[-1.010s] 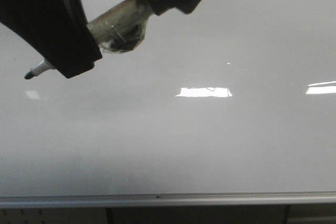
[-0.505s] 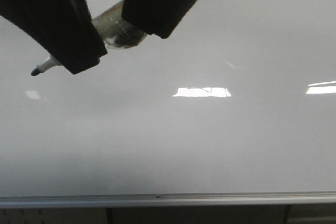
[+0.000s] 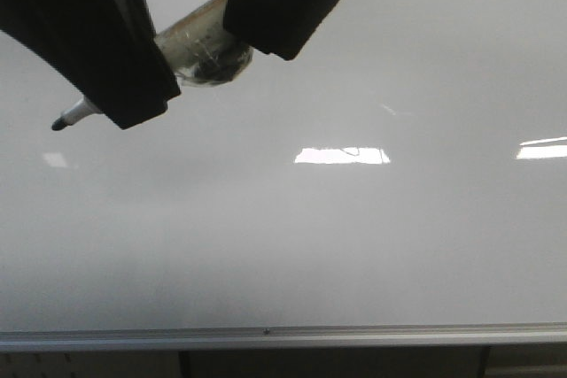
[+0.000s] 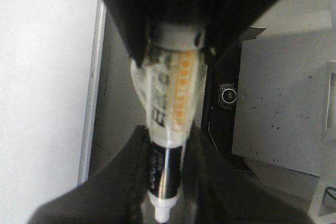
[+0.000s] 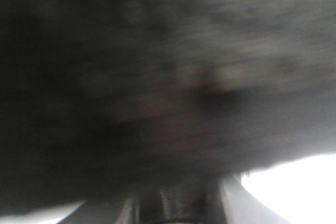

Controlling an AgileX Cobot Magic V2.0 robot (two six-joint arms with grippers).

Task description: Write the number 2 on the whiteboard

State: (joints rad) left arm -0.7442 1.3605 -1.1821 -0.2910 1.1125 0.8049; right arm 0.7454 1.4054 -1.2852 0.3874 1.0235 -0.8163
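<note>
I see no number 2 anywhere on the whiteboard [image 3: 292,236]; the glossy white-grey surface is bare, w/ bright reflections and a silver rail [image 3: 283,336] along the near edge. Far left, the left gripper [image 4: 165,145] is clamped on a marker [image 3: 190,46], a taped clear barrel w/ black tip [image 3: 58,124] pointing left. Right wrist view is dark blur, so can't tell the right gripper's state.

whiteboard [image 3: 354,236] is glossy grey-white with a silver rail. marker [image 3: 199,42] is clear-ish with an orange strip, black tip. left hand [image 3: 177,68] is plain black.
</note>
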